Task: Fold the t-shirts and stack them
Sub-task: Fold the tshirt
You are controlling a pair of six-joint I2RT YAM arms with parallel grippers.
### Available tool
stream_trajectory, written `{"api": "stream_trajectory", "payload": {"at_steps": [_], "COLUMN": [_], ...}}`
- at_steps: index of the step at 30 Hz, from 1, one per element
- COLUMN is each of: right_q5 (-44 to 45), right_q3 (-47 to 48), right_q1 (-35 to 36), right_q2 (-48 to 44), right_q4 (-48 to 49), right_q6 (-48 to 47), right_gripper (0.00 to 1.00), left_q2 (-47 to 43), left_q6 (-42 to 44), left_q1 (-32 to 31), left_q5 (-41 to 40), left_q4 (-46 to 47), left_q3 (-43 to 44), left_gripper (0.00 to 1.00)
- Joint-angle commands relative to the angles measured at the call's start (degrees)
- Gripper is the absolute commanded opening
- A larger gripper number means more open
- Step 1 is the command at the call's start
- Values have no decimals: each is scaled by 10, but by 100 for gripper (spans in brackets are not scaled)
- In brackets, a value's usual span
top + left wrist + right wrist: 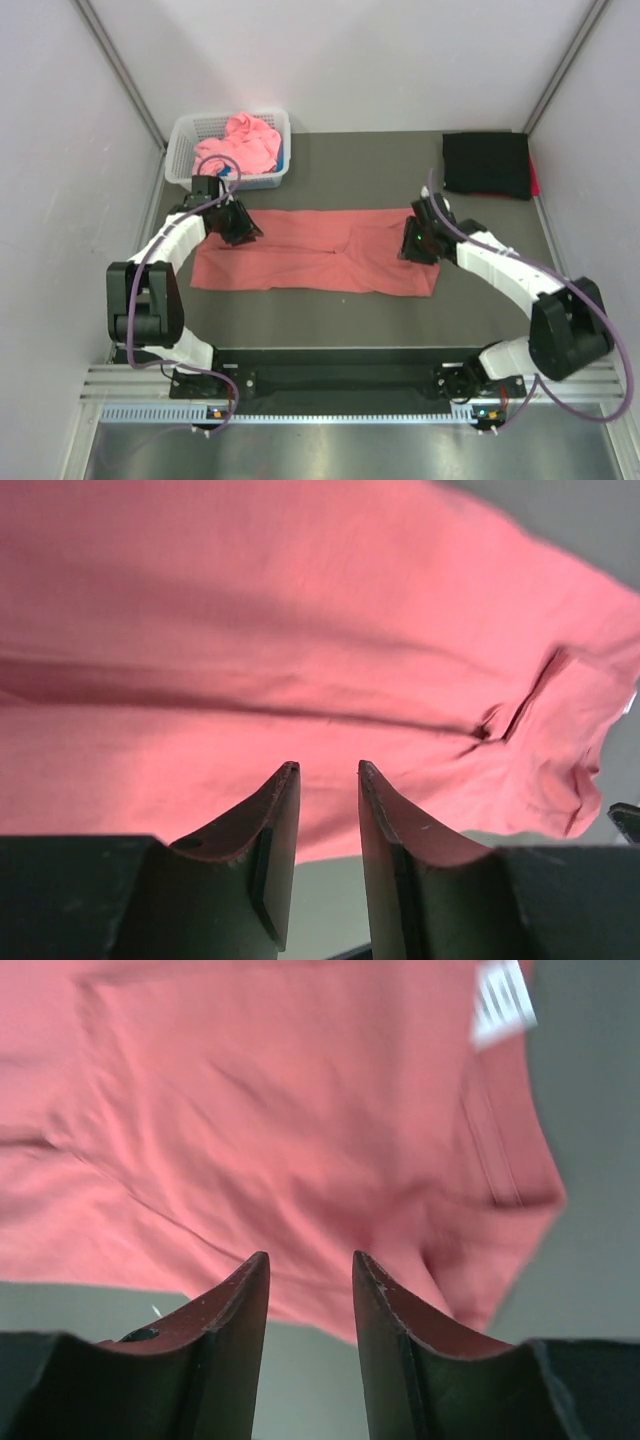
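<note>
A salmon-red t-shirt (315, 252) lies folded into a long strip across the middle of the table. It fills the left wrist view (300, 630) and the right wrist view (280, 1110), where a white label (498, 1002) shows. My left gripper (243, 230) is open just above the strip's far left edge, holding nothing. My right gripper (417, 243) is open above the strip's right end, holding nothing. A pink t-shirt (245, 145) is bunched in the basket. A folded black t-shirt (487, 165) lies at the back right.
The white lattice basket (186, 140) stands at the back left, close behind my left gripper. Something red peeks from under the black shirt's right edge (535, 180). Grey walls close in the table on both sides.
</note>
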Motion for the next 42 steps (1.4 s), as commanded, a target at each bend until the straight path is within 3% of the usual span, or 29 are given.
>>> {"api": "stream_trajectory", "payload": {"at_steps": [1, 6, 8, 16, 18, 19, 22, 23, 28, 35, 38, 42], "right_q5": [24, 29, 1, -31, -27, -21, -9, -7, 6, 13, 28, 30], "right_q3": [-50, -105, -125, -170, -177, -183, -190, -191, -193, -183, -187, -207], "right_q1": [1, -31, -49, -64, -70, -78, -97, -101, -109, -117, -119, -122], "right_q2": [-60, -116, -116, -93, -95, -101, -114, -115, -113, -109, -114, -123], "right_q4": [-64, -68, -57, 0, 1, 3, 1, 1, 5, -6, -14, -6], "right_q6": [32, 33, 31, 27, 22, 20, 12, 8, 3, -13, -13, -9], "right_gripper": [40, 44, 45, 42, 34, 21, 6, 0, 0, 1, 1, 2], "left_q2": [-3, -7, -4, -35, -41, -42, -45, -43, -27, 38, 23, -13], "left_q6": [-4, 13, 8, -11, -18, -20, -32, -29, -22, -57, -80, -87], "left_q1": [-1, -1, 0, 26, 55, 83, 156, 172, 190, 193, 201, 217], "left_q5": [36, -31, -98, -212, -226, -229, -208, -197, -175, -265, -337, -342], "left_q4": [11, -43, -78, -102, -104, -106, -107, -104, -81, -112, -127, -123], "left_q3": [-27, -44, -37, -58, -69, -80, -104, -110, -120, -105, -117, -129], "left_gripper": [35, 35, 34, 35, 35, 34, 31, 22, 0, 0, 0, 0]}}
